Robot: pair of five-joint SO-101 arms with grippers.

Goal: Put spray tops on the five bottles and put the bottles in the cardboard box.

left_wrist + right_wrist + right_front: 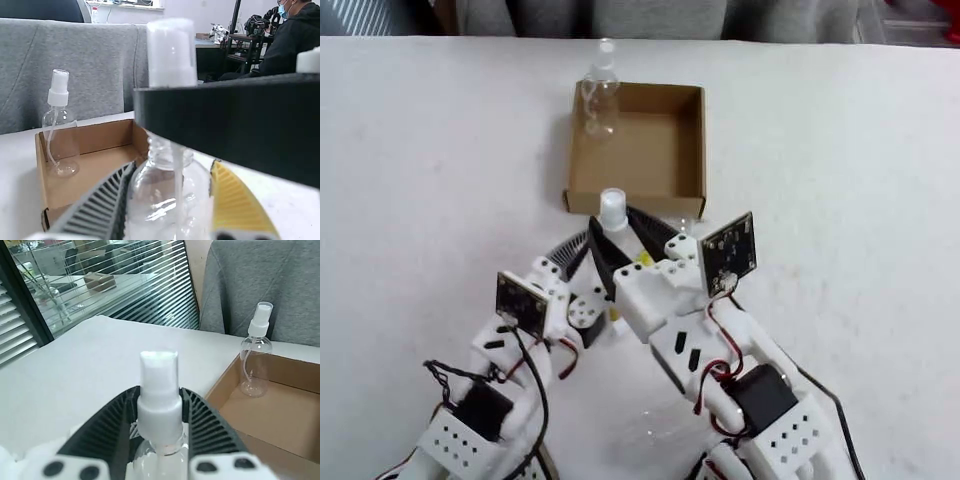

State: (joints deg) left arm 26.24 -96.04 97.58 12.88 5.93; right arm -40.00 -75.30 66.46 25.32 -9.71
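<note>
A clear bottle stands upright just in front of the cardboard box, with a white spray top on its neck. My left gripper is shut on the bottle's body, between a grey ribbed finger and a yellow one. My right gripper is shut on the spray top, its black fingers pressing the collar from both sides. Seen from the left wrist, one black finger crosses above the bottle's shoulder. A second bottle with a spray top stands in the box's far left corner.
Both arms converge near the table's front middle, close to the box's front wall. A faint clear shape lies on the table between the arm bases. A grey chair back stands beyond the table's far edge.
</note>
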